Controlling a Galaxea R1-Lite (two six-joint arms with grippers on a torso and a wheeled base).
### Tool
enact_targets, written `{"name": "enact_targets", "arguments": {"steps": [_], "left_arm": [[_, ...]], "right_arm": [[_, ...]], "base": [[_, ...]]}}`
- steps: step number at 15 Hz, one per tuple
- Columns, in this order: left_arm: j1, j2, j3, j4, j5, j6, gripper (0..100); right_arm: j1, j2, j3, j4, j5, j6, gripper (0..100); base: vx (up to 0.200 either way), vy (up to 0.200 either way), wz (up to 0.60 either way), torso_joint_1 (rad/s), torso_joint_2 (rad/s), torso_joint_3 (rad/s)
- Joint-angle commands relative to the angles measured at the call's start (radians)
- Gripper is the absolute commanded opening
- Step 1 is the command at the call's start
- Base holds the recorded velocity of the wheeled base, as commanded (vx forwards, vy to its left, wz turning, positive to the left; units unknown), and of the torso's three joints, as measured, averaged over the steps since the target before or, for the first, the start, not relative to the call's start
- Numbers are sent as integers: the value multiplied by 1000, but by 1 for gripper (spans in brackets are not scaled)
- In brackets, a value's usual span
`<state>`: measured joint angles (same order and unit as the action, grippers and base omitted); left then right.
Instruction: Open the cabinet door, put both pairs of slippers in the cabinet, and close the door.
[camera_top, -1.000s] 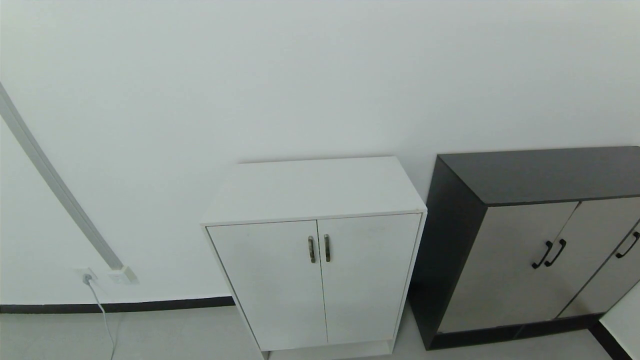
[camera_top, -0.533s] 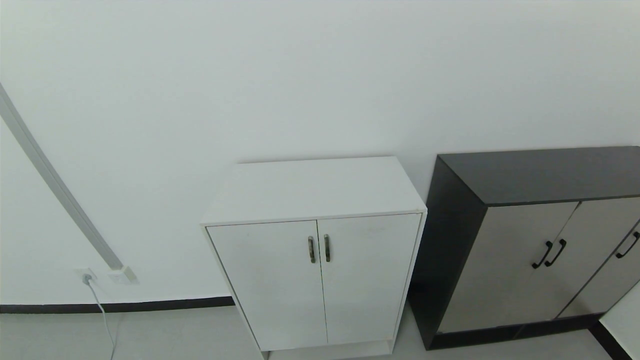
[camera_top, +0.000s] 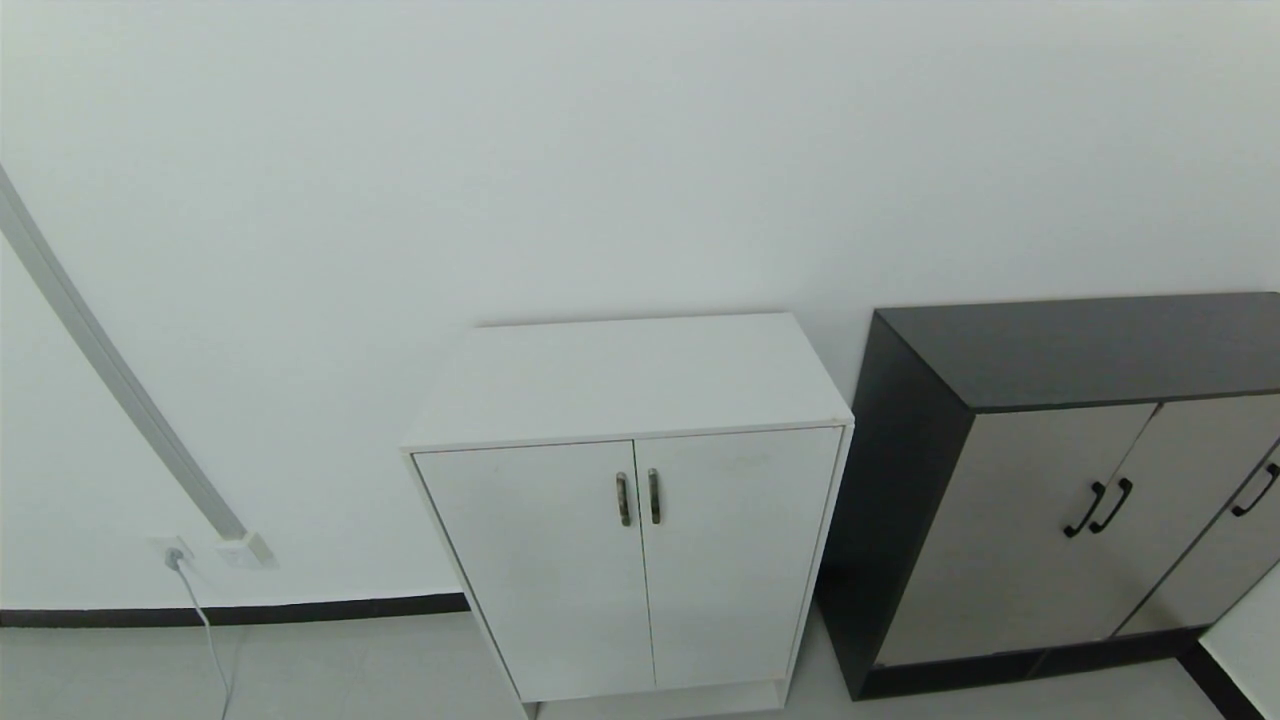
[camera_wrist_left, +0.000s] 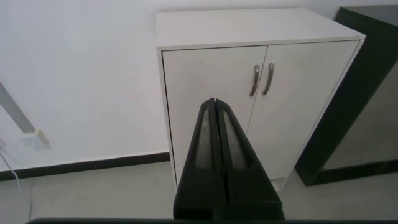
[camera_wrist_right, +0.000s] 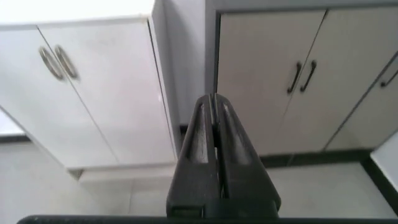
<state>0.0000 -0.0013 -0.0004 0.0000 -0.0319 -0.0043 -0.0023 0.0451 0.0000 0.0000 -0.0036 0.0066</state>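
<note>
Cabinet doors are both shut. The white cabinet stands on the floor with its back against the wall. Its left door and right door meet at a thin seam down the middle. Two slim upright metal handles sit side by side at that seam, one on each door, near the doors' top edge.

Just beside it on the right, across a narrow gap, stands a dark cabinet with a black top and side. Its grey doors are also shut and carry curved black handles.

To the left, a grey conduit runs slantwise down the wall to a small box. Next to the box is a wall socket with a plug in it, and a pale cable drops from it towards the floor. A black skirting strip follows the foot of the wall up to the white cabinet's left side.

The left gripper is held out in front of the white cabinet, well apart from it. Its black fingers are pressed flat together with nothing between them, their tips aimed at the left door, a little left of the handles. The right gripper has its fingers closed on nothing too. It faces the gap between the two cabinets and touches neither, with the white cabinet's right door to its left and the grey doors to its right.
</note>
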Motion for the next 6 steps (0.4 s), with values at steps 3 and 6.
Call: {"name": "enact_targets", "arguments": {"steps": [3,6], "left_arm": [[0,1,0,0,0,0,0],[0,1,-1,0,0,0,0]], "right_arm": [[1,-44,0,-8,-35,73,0],[1,-44,0,-6,-35,70,0]], "base": [[0,0,0,0,0,0],[0,0,0,0,0,0]]}}
